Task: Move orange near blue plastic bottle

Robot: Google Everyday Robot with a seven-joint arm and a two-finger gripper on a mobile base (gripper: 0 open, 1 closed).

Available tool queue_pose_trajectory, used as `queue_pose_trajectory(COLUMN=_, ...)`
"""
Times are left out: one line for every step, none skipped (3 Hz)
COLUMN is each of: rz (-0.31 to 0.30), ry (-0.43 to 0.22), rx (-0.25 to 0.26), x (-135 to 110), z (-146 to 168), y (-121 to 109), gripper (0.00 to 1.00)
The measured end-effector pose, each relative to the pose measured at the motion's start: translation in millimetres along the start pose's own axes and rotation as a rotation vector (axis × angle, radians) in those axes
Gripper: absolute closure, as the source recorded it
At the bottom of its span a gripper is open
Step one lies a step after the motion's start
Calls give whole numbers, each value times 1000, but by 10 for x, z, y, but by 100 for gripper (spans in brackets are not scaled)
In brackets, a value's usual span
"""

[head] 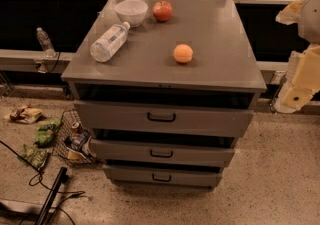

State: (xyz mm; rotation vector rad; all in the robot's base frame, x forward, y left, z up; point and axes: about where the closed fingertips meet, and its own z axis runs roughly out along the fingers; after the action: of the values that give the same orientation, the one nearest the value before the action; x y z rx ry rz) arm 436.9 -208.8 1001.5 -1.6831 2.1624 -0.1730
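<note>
orange (pixel 183 53) sits on desk (pixel 225 69), well right of blue plastic bottle (pixel 108 43) lying far left; pincer (pixel 295 89) probably that pale part off desk's right edge, wide open

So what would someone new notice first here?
The orange sits alone near the middle of the gray cabinet top. Toward the back left, the blue plastic bottle lies on its side by a white bowl, with a red apple next to that. The gripper hangs beyond the cabinet's right edge.
</note>
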Motion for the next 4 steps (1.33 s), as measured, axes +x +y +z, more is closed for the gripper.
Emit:
queue_pose_trajectory(rz=0, ry=0, rx=0, x=0, z=-1, y=0, gripper=0)
queue_pose_trajectory(rz=54, ry=-80, rx=28, x=-48, z=59, y=-122, gripper=0)
queue_pose_trajectory(rz=207, ry=-267, rx=38, x=-102, z=397, y=-450, gripper=0)
queue_pose_trajectory(rz=320, ry=-530, rx=79, x=-388, z=856, y=-1039, gripper=0)
